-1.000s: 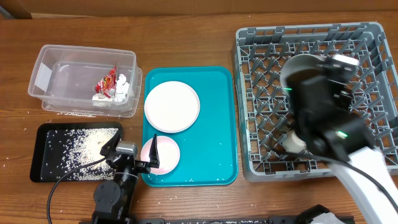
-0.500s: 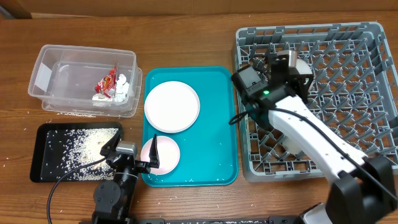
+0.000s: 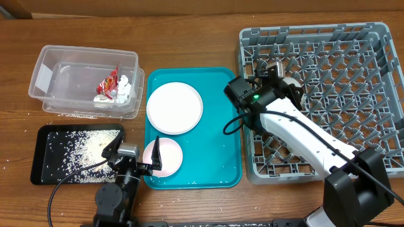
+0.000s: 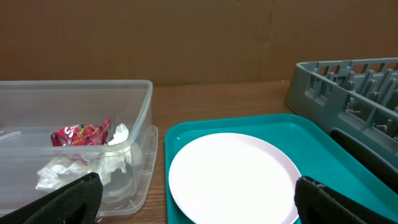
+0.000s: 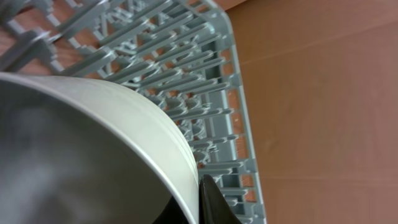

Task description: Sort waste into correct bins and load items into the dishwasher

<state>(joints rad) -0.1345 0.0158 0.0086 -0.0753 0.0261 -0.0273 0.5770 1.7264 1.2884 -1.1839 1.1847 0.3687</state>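
Rice (image 3: 79,148) is lying scattered on the black tray (image 3: 44,170) just to the left of the left gripper (image 3: 134,150), which is hanging released, its 2 fingers spread wide apart. Its right finger is sitting over the small plate (image 3: 167,157) at the near end of the teal tray (image 3: 218,132), and the large white plate (image 3: 175,107) is lying straight ahead of it on the same tray. Ahead and to its left, the clear bin (image 3: 47,79) is holding a red wrapper (image 3: 107,83) and crumpled white paper (image 3: 125,88). The right gripper (image 3: 278,74) is clenching the rim of a white bowl (image 5: 112,130), 2 dark fingertips pressing against the edge in the wrist view. It is holding the bowl over the dish rack (image 3: 353,94), whose grey pegs are spreading beneath and beyond it, with the teal tray off to its left
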